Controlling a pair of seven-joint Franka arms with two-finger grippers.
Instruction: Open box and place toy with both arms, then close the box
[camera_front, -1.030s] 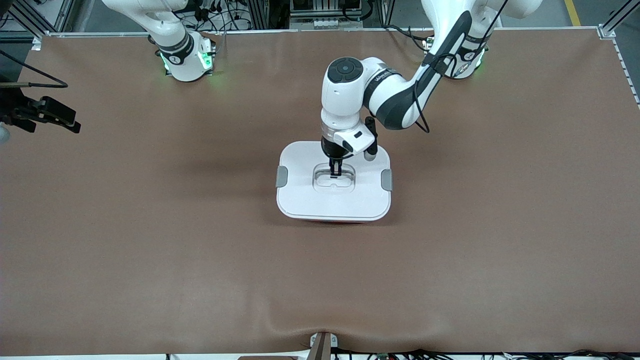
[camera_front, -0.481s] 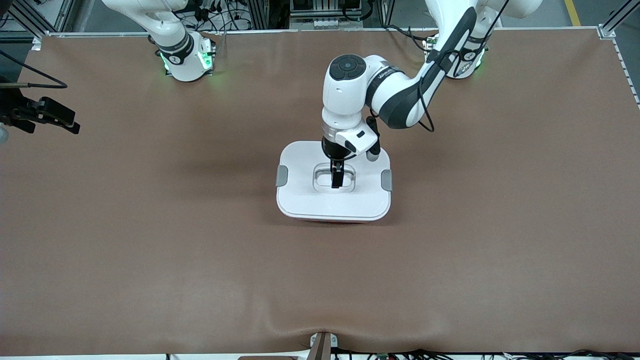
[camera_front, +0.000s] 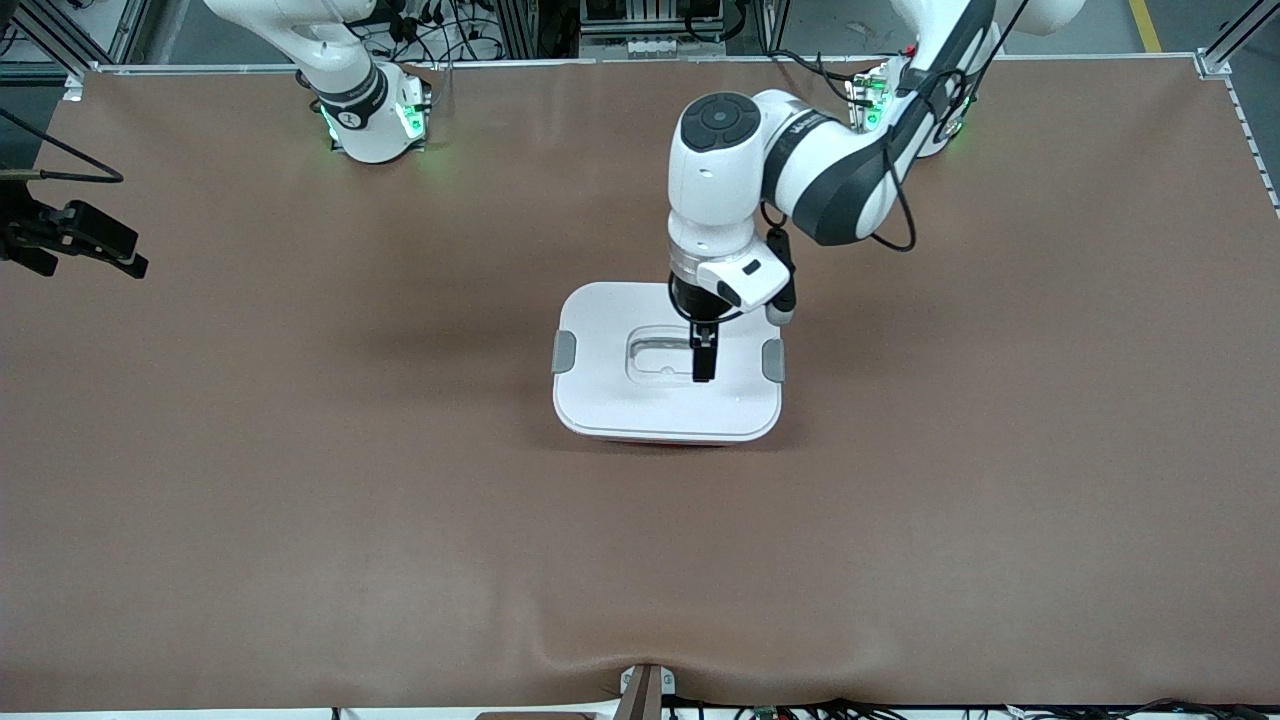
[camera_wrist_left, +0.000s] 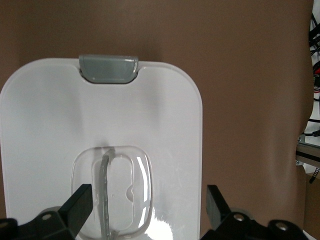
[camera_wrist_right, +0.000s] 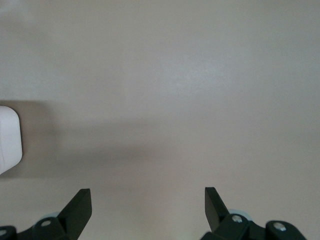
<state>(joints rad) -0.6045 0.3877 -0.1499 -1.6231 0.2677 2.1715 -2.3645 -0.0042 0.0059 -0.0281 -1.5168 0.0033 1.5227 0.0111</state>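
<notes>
Over the white-lidded pink translucent box (camera_front: 667, 365), the left gripper (camera_wrist_left: 149, 210) hangs spread wide, empty; it should be lifted straight clear. The right gripper (camera_wrist_right: 148, 207), parted too, waits over bare table.

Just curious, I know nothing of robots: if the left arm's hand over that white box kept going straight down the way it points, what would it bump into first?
Most likely the box's white lid, at its clear recessed handle. The left hand hangs open over it, pointing down.

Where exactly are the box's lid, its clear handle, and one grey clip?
lid (camera_front: 620, 400), front view, bare white top near its front edge.
clear handle (camera_wrist_left: 105, 195), left wrist view, on its raised bar.
grey clip (camera_wrist_left: 109, 68), left wrist view, middle of the clip.
</notes>
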